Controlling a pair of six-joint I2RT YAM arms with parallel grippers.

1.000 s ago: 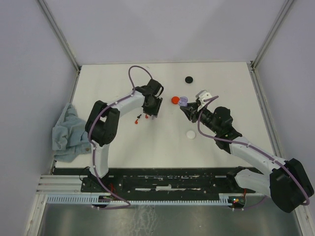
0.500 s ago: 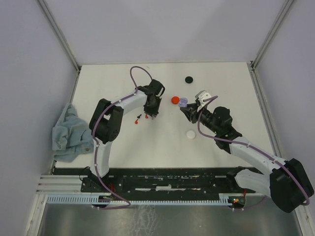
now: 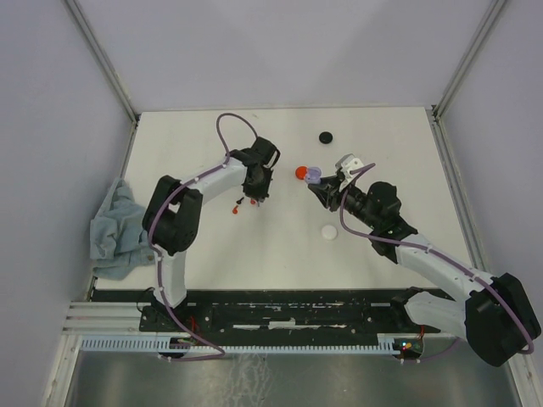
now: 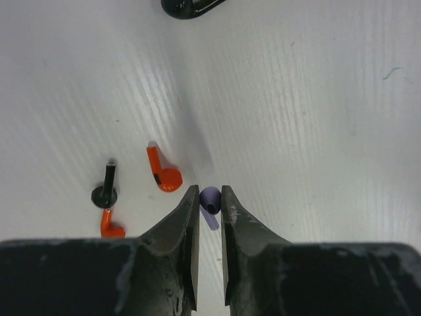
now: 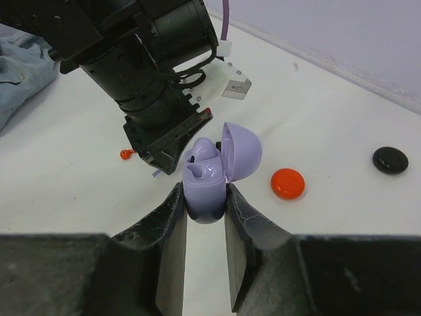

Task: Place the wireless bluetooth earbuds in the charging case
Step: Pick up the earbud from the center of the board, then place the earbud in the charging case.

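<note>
Left wrist: my left hand [image 4: 209,193] is pinched on a lavender earbud [image 4: 210,199], low at the white surface [image 4: 316,99]; whether it is lifted is unclear. A red earbud [image 4: 164,175], black earbud [image 4: 105,189] and second red earbud [image 4: 109,226] lie just to its left. My right hand [image 5: 205,197] clamps the lavender charging case [image 5: 209,178], lid open.

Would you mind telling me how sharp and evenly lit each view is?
Top external view: soft, even light on the table, faint shadows, the red earbuds mere specks. Left wrist view: lavender earbud sharp, streaky sheen on the table, a dark shadow ahead of the left fingers. Right wrist view: lavender case crisp with glossy highlights, the right fingers dark.
</note>
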